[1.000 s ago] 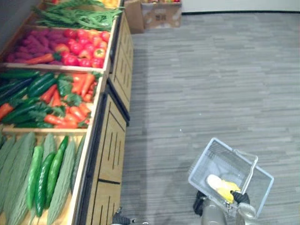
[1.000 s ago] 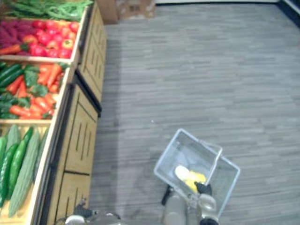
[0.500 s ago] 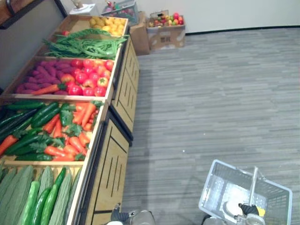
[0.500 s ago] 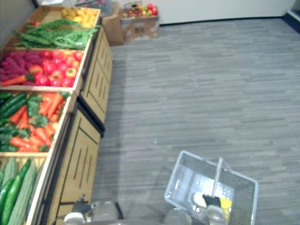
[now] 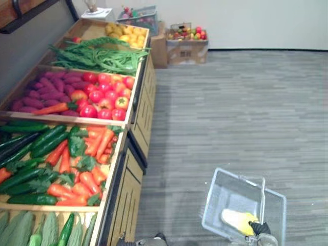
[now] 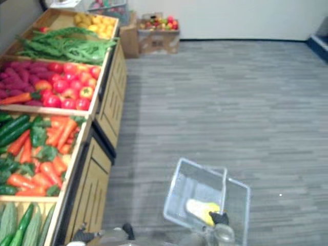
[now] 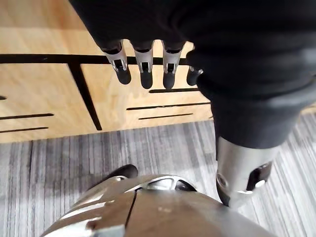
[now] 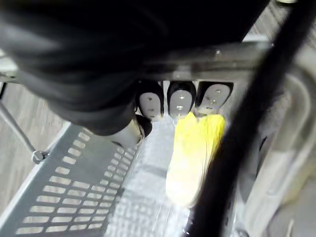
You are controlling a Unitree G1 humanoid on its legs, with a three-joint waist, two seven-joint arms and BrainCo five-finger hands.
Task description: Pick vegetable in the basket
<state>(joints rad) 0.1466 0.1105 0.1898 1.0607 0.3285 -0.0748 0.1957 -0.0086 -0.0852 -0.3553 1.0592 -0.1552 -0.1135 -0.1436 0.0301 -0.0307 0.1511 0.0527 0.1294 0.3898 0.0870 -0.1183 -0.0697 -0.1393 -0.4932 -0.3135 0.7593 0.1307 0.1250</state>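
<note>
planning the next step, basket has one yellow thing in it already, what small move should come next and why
Probably lift the left hand up toward the carrots. It hangs open and empty, low beside the stand, while the right hand is curled round the handle of the basket, which holds one yellow vegetable.

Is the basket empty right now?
Not empty: a yellow vegetable lies inside the basket, which the right robot hand grips by its handle.
</note>
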